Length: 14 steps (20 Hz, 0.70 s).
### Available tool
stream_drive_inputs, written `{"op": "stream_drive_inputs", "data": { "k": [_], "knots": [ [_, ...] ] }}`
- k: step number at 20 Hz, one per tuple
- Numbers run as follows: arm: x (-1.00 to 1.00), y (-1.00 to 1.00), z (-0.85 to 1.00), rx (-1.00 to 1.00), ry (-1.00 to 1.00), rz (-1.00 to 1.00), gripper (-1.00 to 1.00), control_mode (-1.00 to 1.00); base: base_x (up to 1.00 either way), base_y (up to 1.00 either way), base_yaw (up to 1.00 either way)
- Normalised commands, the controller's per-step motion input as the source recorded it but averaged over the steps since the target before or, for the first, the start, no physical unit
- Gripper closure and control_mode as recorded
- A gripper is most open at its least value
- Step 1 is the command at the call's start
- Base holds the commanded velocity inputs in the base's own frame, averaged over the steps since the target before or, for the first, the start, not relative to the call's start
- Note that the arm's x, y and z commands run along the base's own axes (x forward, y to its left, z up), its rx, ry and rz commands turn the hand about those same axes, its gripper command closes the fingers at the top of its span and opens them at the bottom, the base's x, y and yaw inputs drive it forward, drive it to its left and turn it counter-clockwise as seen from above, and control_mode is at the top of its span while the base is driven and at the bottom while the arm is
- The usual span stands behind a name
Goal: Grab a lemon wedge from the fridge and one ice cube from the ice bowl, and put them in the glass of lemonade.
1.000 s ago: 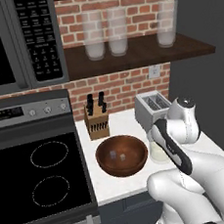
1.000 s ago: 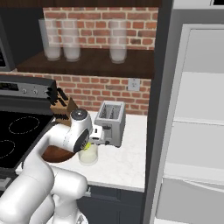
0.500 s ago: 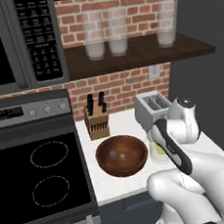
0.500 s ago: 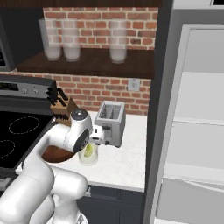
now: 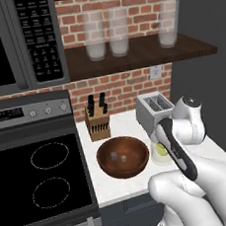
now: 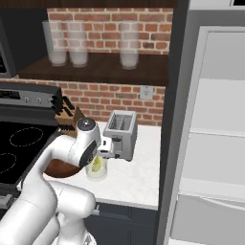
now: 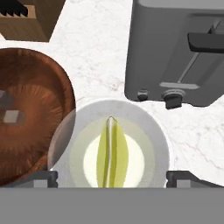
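While the lemon wedge (image 7: 112, 153) already floats in the glass of lemonade (image 7: 114, 146), start at the counter's left side: the ice bowl (image 5: 123, 157) stands beside the glass and holds the ice cube (image 7: 12, 116). Your gripper (image 7: 112, 178) hangs spread wide and empty above the glass. Judge the cube light, slick and hard; pinch its flat opposite faces gently.

The lemon wedge (image 7: 112, 152) lies inside the glass of lemonade (image 7: 162, 144), between the ice bowl (image 7: 35, 113) and the toaster (image 7: 175, 48) on the marble table (image 7: 98, 48).
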Motion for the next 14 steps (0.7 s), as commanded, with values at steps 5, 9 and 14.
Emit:
{"op": "stream_drive_inputs", "data": {
  "k": [5,9,14],
  "knots": [
    [-0.51,0.0,0.11,0.03,-0.21,0.03,-1.0,-1.0,0.0,0.0,0.0],
    [-0.46,0.01,0.15,0.02,-0.22,0.04,-1.0,-1.0,0.0,0.0,0.0],
    [-0.34,0.19,0.21,0.01,-0.2,0.06,-1.0,-1.0,0.0,0.0,0.0]
  ]
}}
